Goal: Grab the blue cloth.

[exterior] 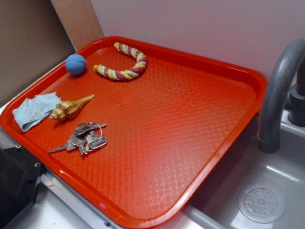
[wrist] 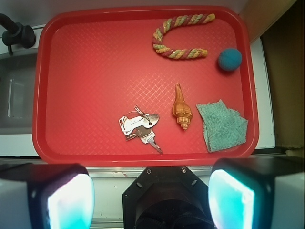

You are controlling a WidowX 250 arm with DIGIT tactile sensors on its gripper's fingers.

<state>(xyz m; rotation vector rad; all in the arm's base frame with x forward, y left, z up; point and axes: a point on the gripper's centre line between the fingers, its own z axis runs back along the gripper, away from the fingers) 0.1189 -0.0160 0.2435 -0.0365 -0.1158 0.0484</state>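
Cloth [wrist: 222,126]: lower right of the wrist view, on the tray [wrist: 95,71], just beside the shell [wrist: 181,108].
Pincer [wrist: 151,198]: fingers apart, empty, cut off by the bottom edge.
Keys [wrist: 139,126]: writing too small to read.

A kitchen sink corner, likely a mock-up for testing. A grey curved tap [exterior: 281,90] rises over a grey basin [exterior: 267,186] with a round perforated drain [exterior: 261,204]. A red cafeteria tray [exterior: 190,143] sits beside it, below a plain pale wall [exterior: 190,24] and a wooden board [exterior: 78,21].
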